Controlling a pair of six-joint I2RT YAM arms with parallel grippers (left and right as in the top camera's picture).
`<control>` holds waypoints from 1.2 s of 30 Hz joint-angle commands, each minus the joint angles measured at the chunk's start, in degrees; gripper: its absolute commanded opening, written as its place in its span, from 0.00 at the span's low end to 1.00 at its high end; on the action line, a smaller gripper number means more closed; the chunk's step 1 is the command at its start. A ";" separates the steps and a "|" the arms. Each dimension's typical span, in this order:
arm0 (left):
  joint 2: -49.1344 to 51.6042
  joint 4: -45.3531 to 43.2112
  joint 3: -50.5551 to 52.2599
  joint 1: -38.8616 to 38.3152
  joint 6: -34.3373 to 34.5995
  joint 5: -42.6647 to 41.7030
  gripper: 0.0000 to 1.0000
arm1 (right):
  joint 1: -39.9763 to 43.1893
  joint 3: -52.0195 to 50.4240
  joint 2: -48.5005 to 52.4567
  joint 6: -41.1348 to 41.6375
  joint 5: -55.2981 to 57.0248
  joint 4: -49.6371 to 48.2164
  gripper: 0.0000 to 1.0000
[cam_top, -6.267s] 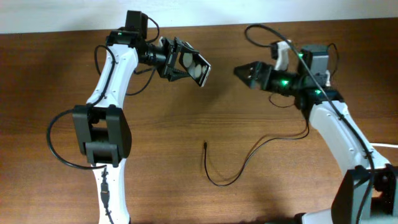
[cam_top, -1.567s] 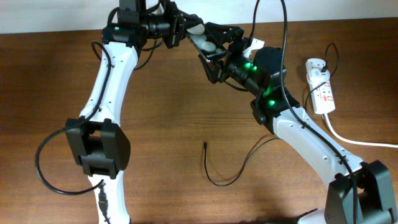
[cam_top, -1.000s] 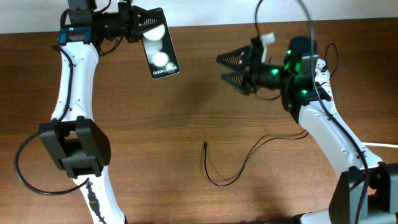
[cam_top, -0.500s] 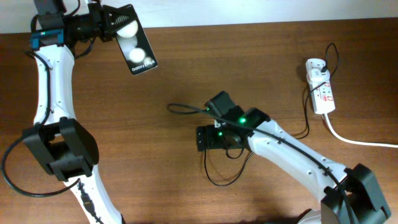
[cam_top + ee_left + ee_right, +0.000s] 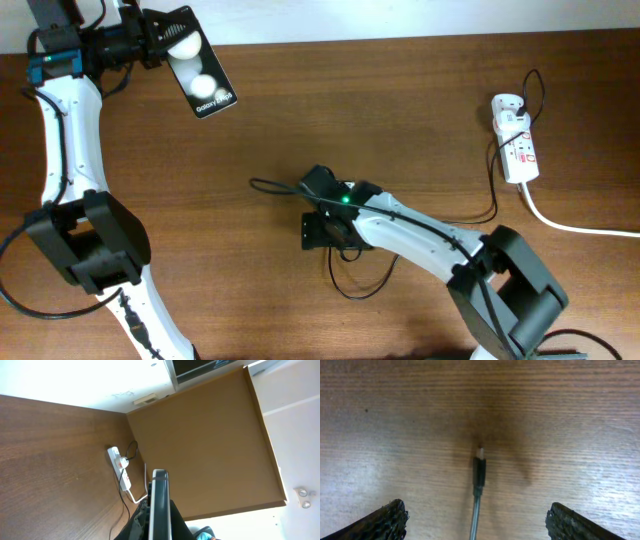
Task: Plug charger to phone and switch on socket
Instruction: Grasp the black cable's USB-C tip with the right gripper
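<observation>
Compared with half a second before, the right gripper (image 5: 322, 232) has shifted a little to the left over the table (image 5: 250, 180). The left gripper (image 5: 168, 40) has carried the phone (image 5: 200, 75) slightly further left along the far edge. The right gripper's fingers (image 5: 390, 519) are spread wide and hold nothing. The charger (image 5: 352, 290) lies on the wood directly beneath it. In the right wrist view its plug tip (image 5: 479, 466) sits centred between the two fingers, touching neither, and points away from the wrist. From there the thin cable loops off behind this gripper, toward the white adapter (image 5: 508, 103) seated in the socket (image 5: 520, 152), which lies well apart at the right-hand side of the table. The left gripper is clenched on one end of the phone, whose face with two white circles is turned to the overhead camera. The left wrist view shows the phone edge-on, projecting straight ahead of the fingers. That gripper hangs just beside the table's far edge, where the white wall (image 5: 400, 18) begins. Bare wood lies on both sides of the plug and between the two grippers.
</observation>
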State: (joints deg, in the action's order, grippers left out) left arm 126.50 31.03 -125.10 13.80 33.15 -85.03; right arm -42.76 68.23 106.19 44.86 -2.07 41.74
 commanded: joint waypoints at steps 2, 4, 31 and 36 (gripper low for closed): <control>-1.70 0.04 -0.74 0.15 -0.72 -0.68 0.00 | -0.70 6.97 5.22 2.23 1.75 4.09 0.92; -1.70 0.07 -0.74 0.15 -0.72 -0.70 0.00 | -0.79 10.73 8.76 3.93 2.62 7.65 0.91; -1.70 0.07 -0.74 0.26 -0.72 -0.68 0.00 | -1.11 10.82 11.96 4.98 4.35 8.09 0.21; -1.70 0.07 -0.74 0.26 -0.72 -0.70 0.00 | -1.11 10.82 11.96 4.96 4.31 7.76 0.09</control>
State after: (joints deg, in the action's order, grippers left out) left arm 126.48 31.03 -125.10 13.80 33.15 -85.01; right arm -43.24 78.43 116.77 49.50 1.30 49.47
